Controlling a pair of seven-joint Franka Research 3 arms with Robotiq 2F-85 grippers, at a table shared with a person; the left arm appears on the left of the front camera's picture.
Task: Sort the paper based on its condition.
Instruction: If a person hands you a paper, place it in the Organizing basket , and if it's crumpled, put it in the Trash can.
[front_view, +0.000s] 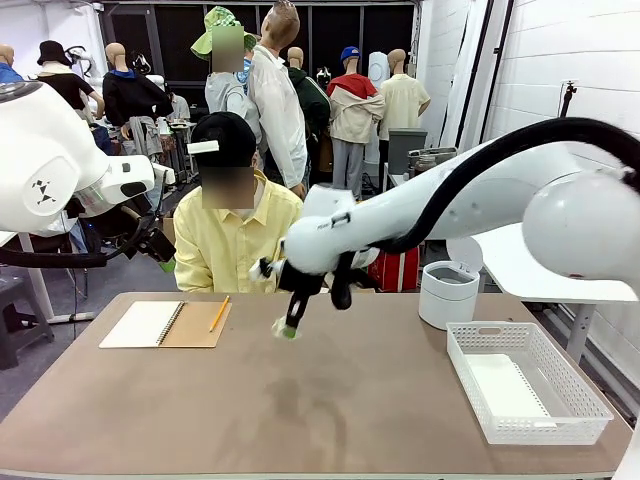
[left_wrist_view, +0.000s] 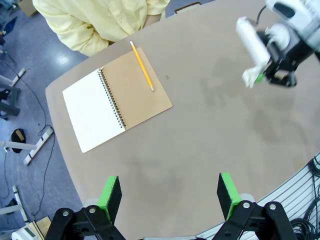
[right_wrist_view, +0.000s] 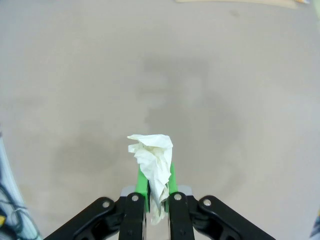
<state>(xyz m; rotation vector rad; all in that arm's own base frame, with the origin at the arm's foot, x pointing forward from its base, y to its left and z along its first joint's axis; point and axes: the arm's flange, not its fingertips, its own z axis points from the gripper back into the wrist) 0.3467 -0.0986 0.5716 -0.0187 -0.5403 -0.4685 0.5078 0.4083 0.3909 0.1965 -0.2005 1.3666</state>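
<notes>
My right gripper (front_view: 288, 328) hangs a little above the middle of the brown table, shut on a crumpled piece of white paper (front_view: 281, 327). In the right wrist view the crumpled paper (right_wrist_view: 152, 160) sticks up between the green pads (right_wrist_view: 142, 181) of that gripper (right_wrist_view: 156, 184). From the left wrist view the same paper (left_wrist_view: 248, 77) shows at the right gripper (left_wrist_view: 259, 77) at the upper right. My left gripper (left_wrist_view: 170, 192) is open, high over the table's left part, with nothing between its fingers; it also shows at the left edge of the front view (front_view: 155, 247).
A white basket (front_view: 500, 331) at the right holds a flat white sheet (front_view: 505, 388). A white round bin (front_view: 448, 293) stands behind it. An open spiral notebook (front_view: 165, 323) with a yellow pencil (front_view: 219, 314) lies at the far left, before a seated person (front_view: 235, 240).
</notes>
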